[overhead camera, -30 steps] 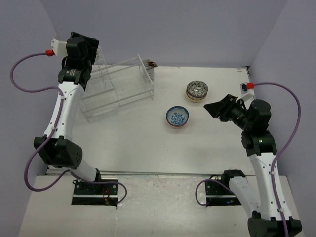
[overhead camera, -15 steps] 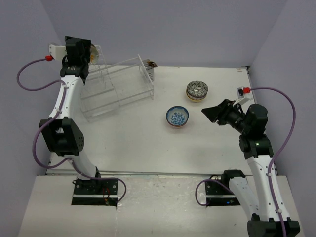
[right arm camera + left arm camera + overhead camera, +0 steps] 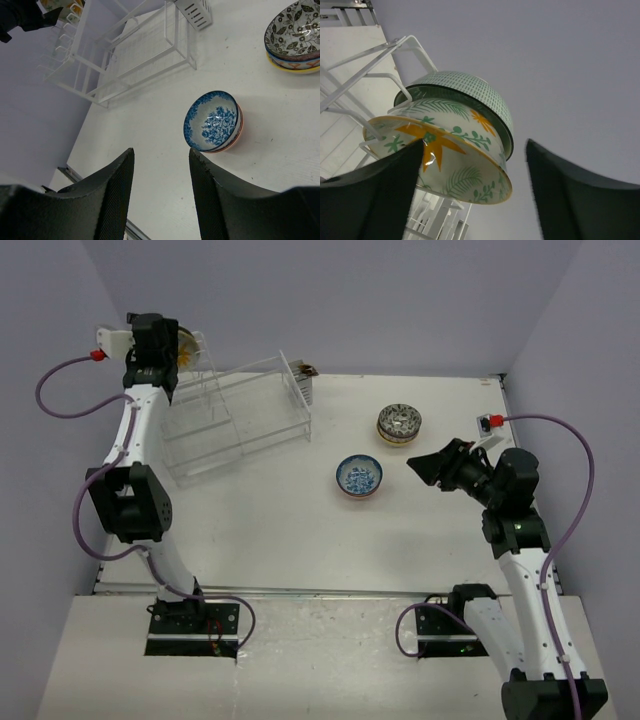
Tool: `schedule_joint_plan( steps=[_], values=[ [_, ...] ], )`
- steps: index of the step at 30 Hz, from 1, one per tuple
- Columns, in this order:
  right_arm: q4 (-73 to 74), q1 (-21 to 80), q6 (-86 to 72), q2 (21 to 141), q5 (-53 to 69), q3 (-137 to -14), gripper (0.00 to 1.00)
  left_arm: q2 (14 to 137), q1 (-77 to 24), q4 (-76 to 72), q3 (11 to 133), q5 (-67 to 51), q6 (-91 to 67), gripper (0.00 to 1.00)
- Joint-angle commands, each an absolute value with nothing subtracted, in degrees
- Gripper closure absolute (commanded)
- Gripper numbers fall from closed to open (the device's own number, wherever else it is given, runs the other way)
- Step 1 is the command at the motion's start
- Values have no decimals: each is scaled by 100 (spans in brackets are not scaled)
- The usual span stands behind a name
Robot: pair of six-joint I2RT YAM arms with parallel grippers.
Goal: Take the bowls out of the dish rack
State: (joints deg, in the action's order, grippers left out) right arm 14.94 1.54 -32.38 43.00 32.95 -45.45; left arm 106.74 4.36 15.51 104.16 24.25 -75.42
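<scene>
Now the left pincer (image 3: 475, 150) (spread wide) flanks the yellow-flower bowl (image 3: 462, 172).

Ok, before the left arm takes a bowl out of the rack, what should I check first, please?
1. Left tool open: ok.
2. Yellow flower bowl between its fingers: cannot tell; one finger overlaps it.
3. That bowl free of the pale green bowl behind: cannot tell, they sit close.
4. Right tool away from the dish rack: ok.
5. Bare table near the blue bowl for setting down: ok.

One dish rack (image 3: 240, 425), two bowls (image 3: 451, 162) racked, two bowl stacks (image 3: 399, 425).
</scene>
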Motion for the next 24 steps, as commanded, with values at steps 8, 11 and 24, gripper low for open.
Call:
schedule_joint_plan(
  steps=[8,11,24],
  values=[
    [1187,149,-3252,4280,3349,-4500,51,10652,510,1002,10398,2355,-7638,66],
    [1178,149,-3252,4280,3340,-4491,51,10609,519,774,10301,2241,-7629,79],
    [1143,149,-3252,4236,3331,-4465,51,10372,519,221,9951,1882,-7682,100]
  ],
)
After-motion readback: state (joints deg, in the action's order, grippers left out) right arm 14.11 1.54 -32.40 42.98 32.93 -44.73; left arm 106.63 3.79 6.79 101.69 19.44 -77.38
